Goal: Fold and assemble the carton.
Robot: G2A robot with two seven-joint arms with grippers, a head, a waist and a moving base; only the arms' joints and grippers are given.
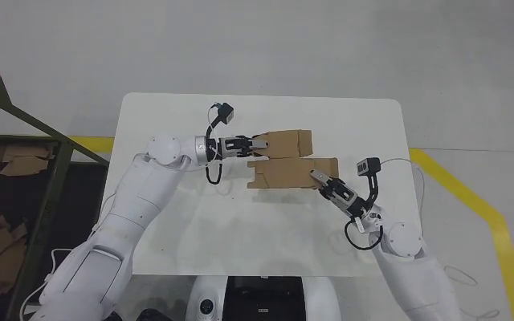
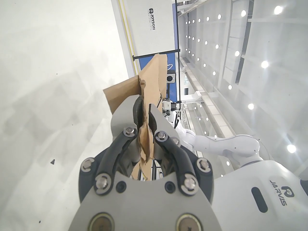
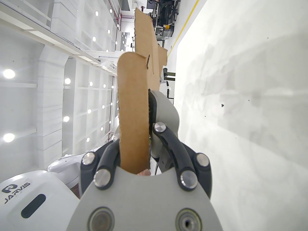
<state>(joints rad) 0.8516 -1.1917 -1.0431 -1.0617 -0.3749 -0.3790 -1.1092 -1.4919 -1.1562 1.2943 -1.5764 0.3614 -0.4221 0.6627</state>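
The left gripper (image 1: 261, 144) and right gripper (image 1: 320, 176) clamp the carton (image 1: 281, 172) at opposite ends

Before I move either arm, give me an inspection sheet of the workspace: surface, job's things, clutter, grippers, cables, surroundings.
Surface: white table, a few small dark specks.
Job's things: brown carton, not yet box-shaped, held between both grippers over the table's middle.
Clutter: nothing seen.
Grippers: left gripper shut on one end of the carton; right gripper shut on the opposite end.
Cables: left-wrist cable loop and right-wrist cable loop, both apart from the carton.
Surroundings: yellow floor line; cardboard scraps piled beside the table on the robot's left.
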